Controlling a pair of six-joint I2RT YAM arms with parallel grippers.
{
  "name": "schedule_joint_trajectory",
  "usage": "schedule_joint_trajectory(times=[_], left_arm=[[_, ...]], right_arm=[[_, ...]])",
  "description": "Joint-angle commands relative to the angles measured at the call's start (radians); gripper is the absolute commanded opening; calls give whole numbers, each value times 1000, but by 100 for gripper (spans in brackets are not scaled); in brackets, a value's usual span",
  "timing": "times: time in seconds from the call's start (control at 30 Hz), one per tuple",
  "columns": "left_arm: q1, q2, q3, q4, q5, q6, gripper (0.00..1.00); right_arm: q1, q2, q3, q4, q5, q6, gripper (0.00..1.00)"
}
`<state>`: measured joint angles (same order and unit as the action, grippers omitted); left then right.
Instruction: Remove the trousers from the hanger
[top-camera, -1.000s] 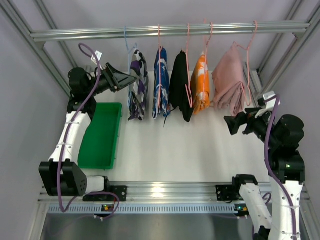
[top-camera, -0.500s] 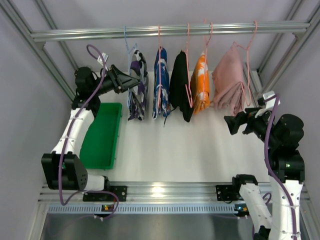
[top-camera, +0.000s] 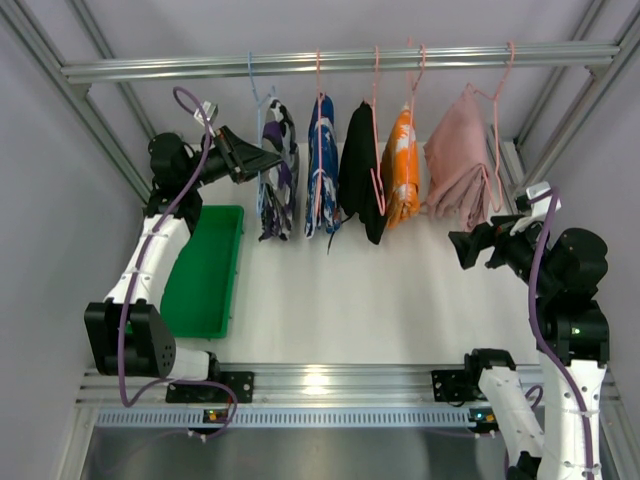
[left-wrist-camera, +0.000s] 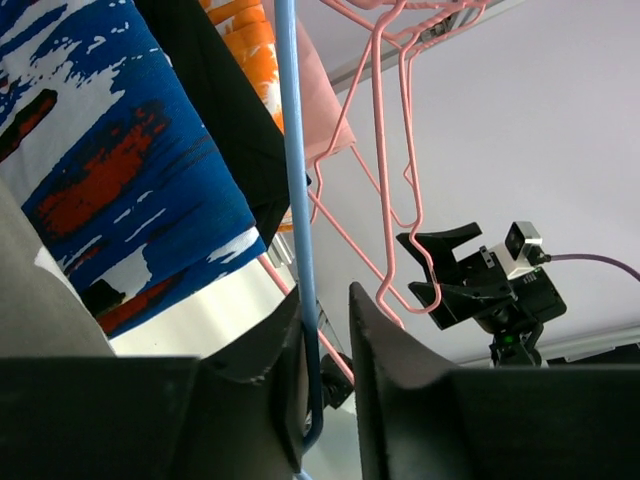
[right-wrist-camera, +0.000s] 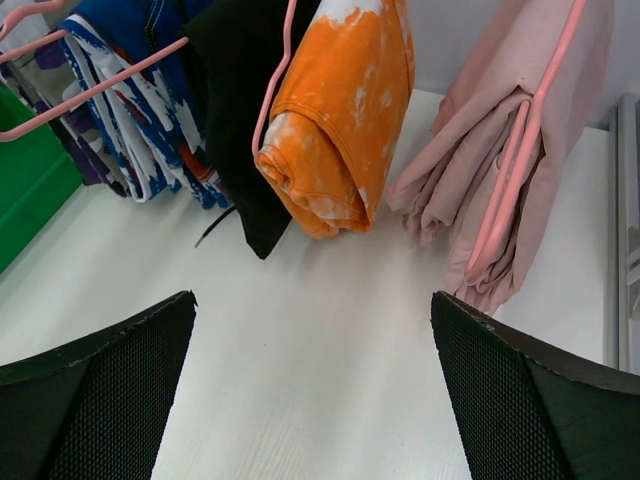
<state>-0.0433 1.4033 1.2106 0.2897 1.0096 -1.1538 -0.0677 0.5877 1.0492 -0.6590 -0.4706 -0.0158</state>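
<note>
The trousers (top-camera: 275, 180), in a purple, white and dark print, hang folded on the light-blue wire hanger (top-camera: 255, 95) at the left end of the rail. My left gripper (top-camera: 268, 158) is at the trousers' upper left. In the left wrist view the blue hanger wire (left-wrist-camera: 297, 180) runs between my jaws (left-wrist-camera: 328, 330). It lies against the left finger, with a gap to the right finger, so the jaws are narrowly open. My right gripper (top-camera: 462, 248) is wide open and empty at the right, and below the pink garment in the right wrist view (right-wrist-camera: 315, 370).
A blue-and-white garment (top-camera: 322, 170), a black one (top-camera: 360, 180), an orange one (top-camera: 402, 170) and a pink one (top-camera: 460, 165) hang on pink hangers along the metal rail (top-camera: 340, 62). A green bin (top-camera: 200, 270) sits on the white table at the left.
My left gripper has moved slightly to the right, onto the blue hanger beside the trousers. The trousers have shifted slightly right. The right arm has not moved.
</note>
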Motion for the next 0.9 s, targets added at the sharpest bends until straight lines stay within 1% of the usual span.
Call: schedule_joint_trajectory(times=[0.0,0.17,0.2,0.27,0.37,0.5,0.7,0.87], left_arm=[[-1,-26,1,95,20,-37,24],[-1,-30,6,97,20,-53,10],[-1,-30,7,98,20,-53,4],[-1,-30,21,98,20,-60,0],[-1,-32,68,104,27,-43,0],[0,-64,145,52,11,46,0],[0,-115,173,52,-26,88,0],[-1,-151,159,48,-40,94,0]], right_arm=[[3,-8,15,6,7,-6,99],[3,-8,17,6,12,-7,99],[3,-8,17,6,10,-9,100],[3,-8,17,9,9,-9,99],[3,-6,20,9,9,-9,100],[3,-9,21,13,9,-10,99],[3,-9,21,22,0,-4,100],[3,-11,21,39,-26,8,100]])
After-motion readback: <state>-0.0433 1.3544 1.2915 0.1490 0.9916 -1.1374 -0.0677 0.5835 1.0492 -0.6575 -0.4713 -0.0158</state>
